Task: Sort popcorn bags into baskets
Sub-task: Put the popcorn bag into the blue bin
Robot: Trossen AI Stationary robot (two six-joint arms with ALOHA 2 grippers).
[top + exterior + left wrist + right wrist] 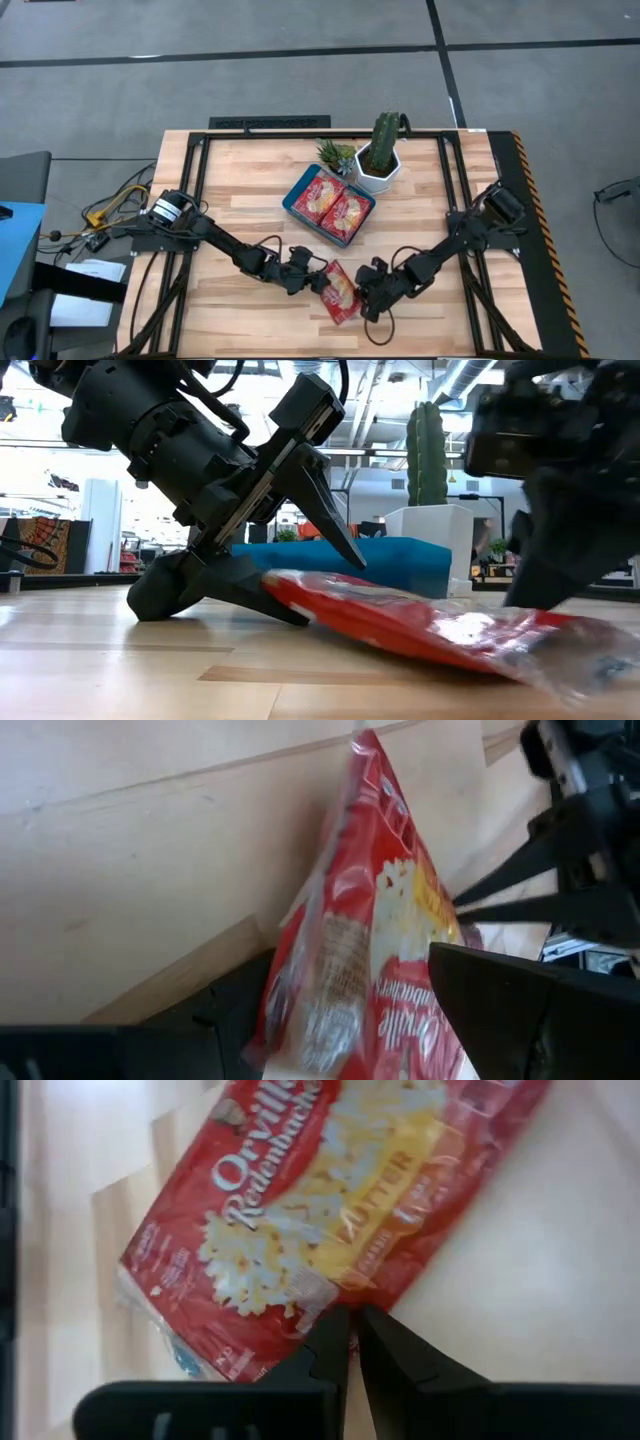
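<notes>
One red popcorn bag (340, 290) lies near the table's near edge, between my two grippers. My left gripper (310, 272) is open at the bag's left end (290, 588), one finger low on the table and the other raised above the bag (400, 620). My right gripper (368, 292) is shut, with its tips at the bag's right long edge. The teal basket (292, 200) sits farther back and holds two more bags (318, 195) (348, 213), lying flat side by side. My left gripper (330, 588) has its lower finger (270, 600) slid under the bag's left end, coming level from the table's left. That end rests tilted up on the finger while the bag's other end lies on the table. The upper finger (340, 535) stands above it, apart. My right gripper (350, 1320) touches the bag's long side edge (340, 1295) with the tips of its shut fingers, coming low from the table's right, across the bag (300, 1210). Whether a thin seam is caught between the tips, I cannot tell.
A white hexagonal pot with a tall cactus (378, 160) stands right of the basket near the far edge, with a small succulent (335, 155) beside it. Bare wood lies left and right of the bag. Black frame rails run along the table's sides.
</notes>
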